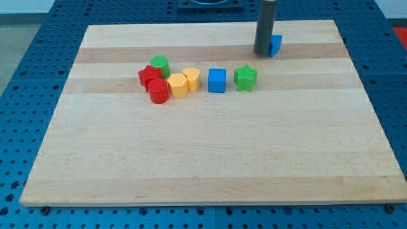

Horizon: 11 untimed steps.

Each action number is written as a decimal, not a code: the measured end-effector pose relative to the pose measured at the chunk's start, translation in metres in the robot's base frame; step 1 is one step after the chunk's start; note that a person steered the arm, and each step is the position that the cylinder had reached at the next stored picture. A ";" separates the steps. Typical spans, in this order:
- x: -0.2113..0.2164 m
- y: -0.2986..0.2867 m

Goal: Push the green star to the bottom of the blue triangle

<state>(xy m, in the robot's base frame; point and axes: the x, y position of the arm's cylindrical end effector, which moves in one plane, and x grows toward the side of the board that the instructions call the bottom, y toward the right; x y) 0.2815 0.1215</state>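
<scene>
Dark rod comes down from the top edge of the frame, upper right of centre; my tip [263, 52] sits on the wooden worktop [210, 159]. End effector is a plain rod, no jaws, so nothing to be apart or together, and it clamps nothing. Tip is touching or just beside the blue triangle [275, 45], which pokes out on the rod's right side, partly hidden behind it; shape hard to confirm from what shows.

Green star [245, 77] lies below the tip and slightly to its left, in the upper middle of the frame, apart from the tip and from the blue triangle. Blue cube [217, 80] just left of the star, small gap between. Further left, two yellow blocks [184, 81] side by side, touching. Left again, a cluster: red cylinder [158, 91] lowest, red block [149, 76] above-left of it, green cylinder [159, 64] at the top of the cluster.

Worktop rests on a blue perforated base [25, 95]. No brands, labels or writing readable anywhere.
</scene>
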 end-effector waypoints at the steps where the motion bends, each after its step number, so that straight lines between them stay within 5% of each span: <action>1: -0.026 0.035; 2: -0.028 0.046; 4: 0.097 0.073; 5: 0.148 0.015; 7: 0.146 -0.106; 11: 0.106 -0.030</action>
<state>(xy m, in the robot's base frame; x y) 0.3878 0.0914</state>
